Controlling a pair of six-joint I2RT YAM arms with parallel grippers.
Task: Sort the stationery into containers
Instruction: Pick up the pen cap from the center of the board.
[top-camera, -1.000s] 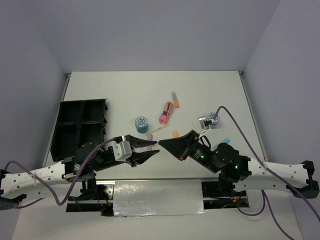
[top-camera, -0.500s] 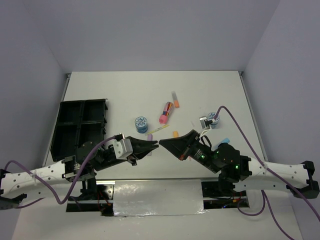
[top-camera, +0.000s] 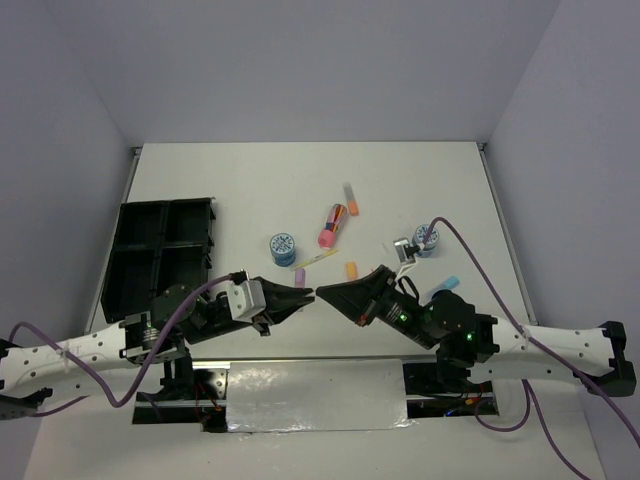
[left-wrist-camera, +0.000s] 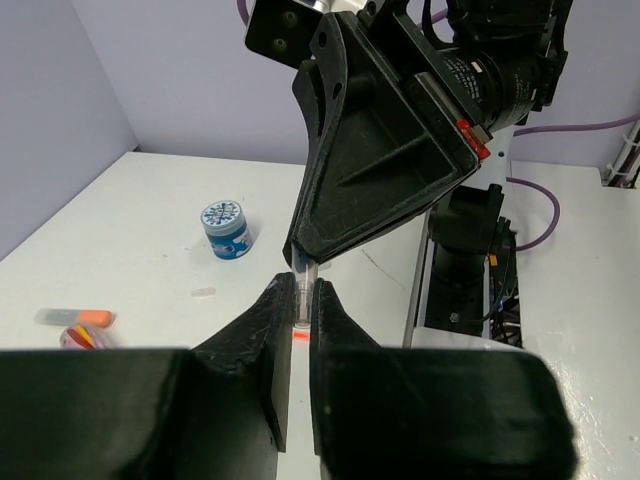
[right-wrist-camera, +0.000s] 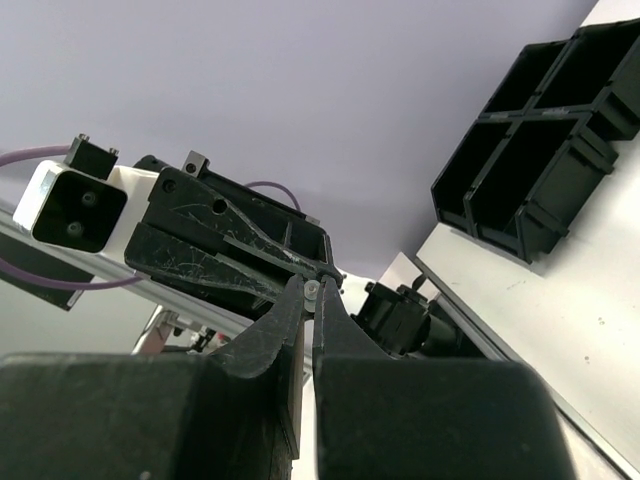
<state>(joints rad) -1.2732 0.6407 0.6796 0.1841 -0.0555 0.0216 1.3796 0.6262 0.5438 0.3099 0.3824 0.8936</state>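
1. Pen (left-wrist-camera: 298, 303): thin, clear, pinched between both grippers' tips.
2. L gripper (top-camera: 306, 293): nearly closed, gripping pen.
3. R gripper (top-camera: 321, 291): fully closed on pen's other end, tip-to-tip w/ L.
4. Tray (top-camera: 160, 250): left of L gripper, apart.

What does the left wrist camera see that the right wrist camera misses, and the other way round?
Only left wrist: a round blue-white patterned roll. Only right wrist: the black plastic organiser tray. Both: the left gripper and right gripper tip to tip, each shut on one thin pale pen.
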